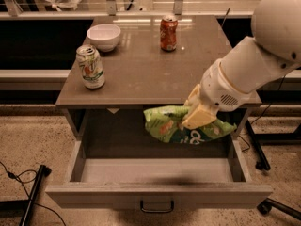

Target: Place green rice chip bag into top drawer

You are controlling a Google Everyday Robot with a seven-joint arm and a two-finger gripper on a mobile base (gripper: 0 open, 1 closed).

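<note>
The green rice chip bag [169,125] is a crinkly light-green foil bag with white marks. It hangs in the air over the back right part of the open top drawer [160,194], just in front of the tabletop's edge. My gripper [195,119] is shut on the bag's right half, with a cream finger [200,116] across it. The white arm reaches in from the upper right. The drawer is pulled out, with a small dark handle [157,205] at its front centre. Its inside shows nothing in it.
On the grey-brown tabletop [141,74] stand a green-and-white soda can [91,66] at the left, a white bowl [104,36] at the back left and a red soda can [169,32] at the back. A black stand leg [32,197] and cable lie on the floor at left.
</note>
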